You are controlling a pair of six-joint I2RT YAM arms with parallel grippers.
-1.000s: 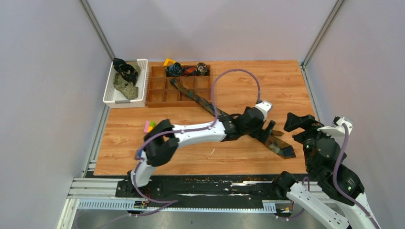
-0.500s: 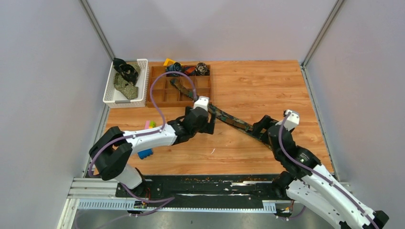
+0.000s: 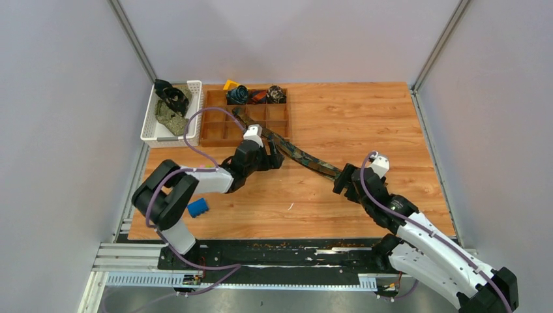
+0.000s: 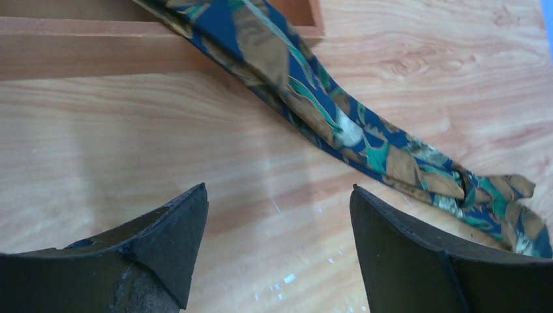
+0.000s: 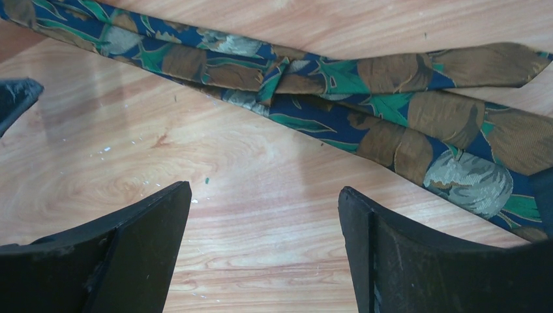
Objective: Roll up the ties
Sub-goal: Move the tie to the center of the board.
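Observation:
A long tie (image 3: pixel 301 156) patterned in navy, green and brown lies diagonally on the table, from the wooden compartment tray (image 3: pixel 215 127) down to the right. My left gripper (image 3: pixel 275 156) stands open beside the tie's upper stretch. In the left wrist view only bare wood shows between its fingers (image 4: pixel 176 228), with the tie (image 4: pixel 306 98) just beyond the left gripper (image 4: pixel 277 189). My right gripper (image 3: pixel 344 181) hovers open at the tie's lower end. In the right wrist view the tie (image 5: pixel 391 124) lies doubled, its pointed ends to the right, ahead of the right gripper (image 5: pixel 264 189).
Rolled ties (image 3: pixel 239 94) fill three of the tray's back compartments. A white basket (image 3: pixel 192 114) at the back left holds more ties (image 3: pixel 171 111). A yellow block (image 3: pixel 229 85) sits behind the tray and a blue block (image 3: pixel 197 207) lies near the left arm's elbow.
The left arm swung left along the tie from its lower end up toward the tray. The right arm came in from the right edge to the tie's lower end.

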